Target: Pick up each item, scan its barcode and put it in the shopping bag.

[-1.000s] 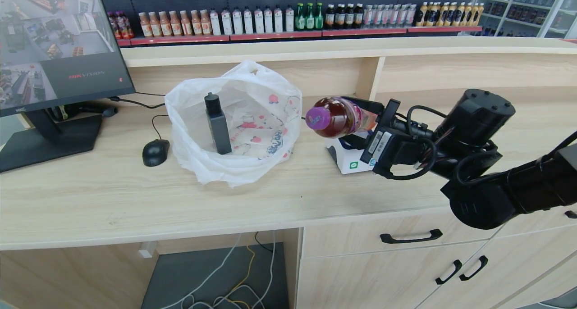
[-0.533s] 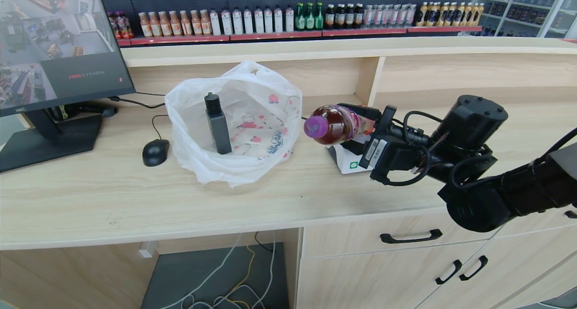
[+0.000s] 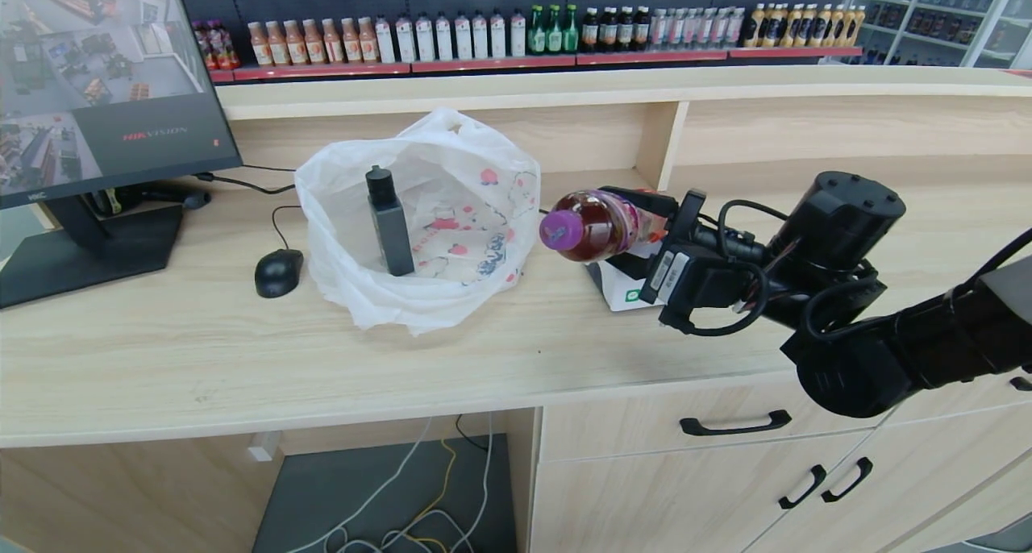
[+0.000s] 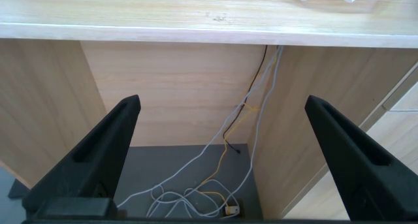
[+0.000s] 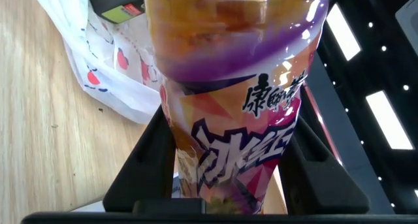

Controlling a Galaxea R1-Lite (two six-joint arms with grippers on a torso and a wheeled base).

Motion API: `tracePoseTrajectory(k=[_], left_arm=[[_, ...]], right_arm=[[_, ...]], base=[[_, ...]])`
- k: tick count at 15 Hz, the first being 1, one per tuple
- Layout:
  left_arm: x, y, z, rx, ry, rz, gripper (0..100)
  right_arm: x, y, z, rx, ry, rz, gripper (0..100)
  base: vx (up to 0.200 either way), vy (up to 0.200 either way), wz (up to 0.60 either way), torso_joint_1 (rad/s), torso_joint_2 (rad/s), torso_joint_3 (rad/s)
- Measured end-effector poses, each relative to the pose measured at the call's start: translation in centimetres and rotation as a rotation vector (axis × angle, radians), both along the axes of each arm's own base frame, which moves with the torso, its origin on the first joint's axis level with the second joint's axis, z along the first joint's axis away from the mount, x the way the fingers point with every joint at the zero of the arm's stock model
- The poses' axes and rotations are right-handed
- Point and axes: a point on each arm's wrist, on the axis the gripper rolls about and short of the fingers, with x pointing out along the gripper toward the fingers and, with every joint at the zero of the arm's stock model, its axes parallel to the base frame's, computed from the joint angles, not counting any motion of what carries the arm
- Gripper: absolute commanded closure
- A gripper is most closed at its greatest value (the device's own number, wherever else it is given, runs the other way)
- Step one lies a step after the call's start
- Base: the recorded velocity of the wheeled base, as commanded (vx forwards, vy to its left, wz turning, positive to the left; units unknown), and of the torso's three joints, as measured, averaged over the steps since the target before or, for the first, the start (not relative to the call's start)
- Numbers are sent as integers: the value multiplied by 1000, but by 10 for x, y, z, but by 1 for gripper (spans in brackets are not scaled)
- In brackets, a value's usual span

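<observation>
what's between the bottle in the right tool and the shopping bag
Nothing visible. The bottle, held in the right tool, has its cap beside the side wall of the shopping bag, with bare counter below the gap. A dark bottle stands inside the bag, toward its left.

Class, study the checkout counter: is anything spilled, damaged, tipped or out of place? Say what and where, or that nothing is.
Nothing stands out. The dark bottle stands upright inside the open shopping bag, the right gripper holds the drink bottle sideways over the white box, and the counter shows no spill.
</observation>
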Motion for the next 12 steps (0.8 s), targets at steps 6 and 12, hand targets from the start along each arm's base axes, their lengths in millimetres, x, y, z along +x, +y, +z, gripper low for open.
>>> tracePoseTrajectory(k=[6, 12], left_arm=[[0, 0, 0, 0, 0, -1, 0], [0, 0, 0, 0, 0, 0, 0]], right_arm=[[-3, 1, -6, -9, 16, 6, 100], [-6, 1, -4, -3, 20, 13, 100]], base=[[0, 0, 0, 0, 0, 0], [0, 0, 0, 0, 0, 0]])
